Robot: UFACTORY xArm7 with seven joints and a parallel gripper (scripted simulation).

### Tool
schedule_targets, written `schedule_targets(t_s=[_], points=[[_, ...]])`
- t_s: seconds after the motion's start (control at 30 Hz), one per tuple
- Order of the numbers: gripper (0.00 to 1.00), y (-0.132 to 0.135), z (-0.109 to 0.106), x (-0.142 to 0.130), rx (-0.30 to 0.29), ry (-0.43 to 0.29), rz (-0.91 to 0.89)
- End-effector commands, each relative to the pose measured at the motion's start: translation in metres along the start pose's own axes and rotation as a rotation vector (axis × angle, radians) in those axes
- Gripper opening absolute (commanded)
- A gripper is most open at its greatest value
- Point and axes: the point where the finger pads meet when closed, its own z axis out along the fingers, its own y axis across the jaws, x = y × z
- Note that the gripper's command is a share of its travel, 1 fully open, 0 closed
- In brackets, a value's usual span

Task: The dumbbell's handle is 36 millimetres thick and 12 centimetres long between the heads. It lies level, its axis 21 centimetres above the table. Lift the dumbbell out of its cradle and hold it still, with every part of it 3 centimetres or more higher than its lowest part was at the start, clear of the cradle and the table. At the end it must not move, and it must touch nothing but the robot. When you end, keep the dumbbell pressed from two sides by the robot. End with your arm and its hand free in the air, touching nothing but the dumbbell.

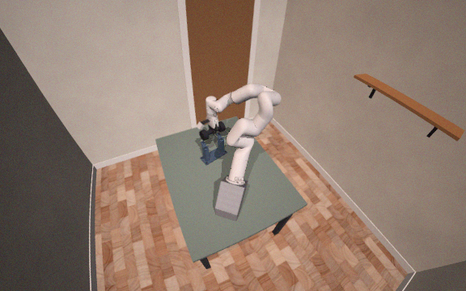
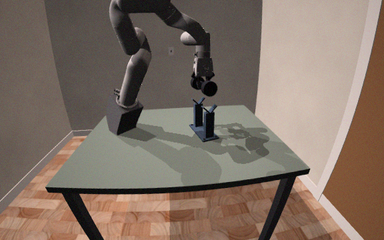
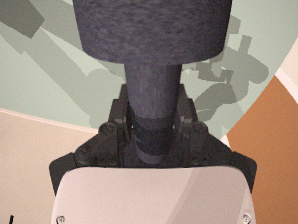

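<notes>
The dark dumbbell (image 1: pixel 210 131) (image 2: pixel 209 88) (image 3: pixel 152 23) hangs level in the air, a short way above the blue cradle (image 1: pixel 213 151) (image 2: pixel 205 124) and clear of its forked tops. My gripper (image 2: pixel 203 79) (image 3: pixel 152 96) (image 1: pixel 210 126) comes down from above and is shut on the dumbbell's handle, a finger on each side. In the wrist view the near head fills the top and the far head is hidden behind the hand. The cradle stands empty on the green table (image 1: pixel 192 202) (image 2: pixel 145 160).
The arm's grey base block (image 1: pixel 230 200) (image 2: pixel 123 117) sits on the table to the left of the cradle in the exterior view. Walls stand close past the table's far edges, and a wooden shelf (image 1: pixel 411 106) is on the right wall.
</notes>
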Motion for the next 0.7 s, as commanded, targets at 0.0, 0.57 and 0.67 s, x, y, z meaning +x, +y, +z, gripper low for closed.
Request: schedule_targets(t_s=[0.0,0.57,0.67], points=[[0.00,0.001,-0.013,0.000,-0.004,0.001,0.000],[0.00,0.000,-0.030,0.002,-0.004,0.005,-0.002],[0.00,0.000,-0.031,0.002,-0.004,0.006,-0.002]])
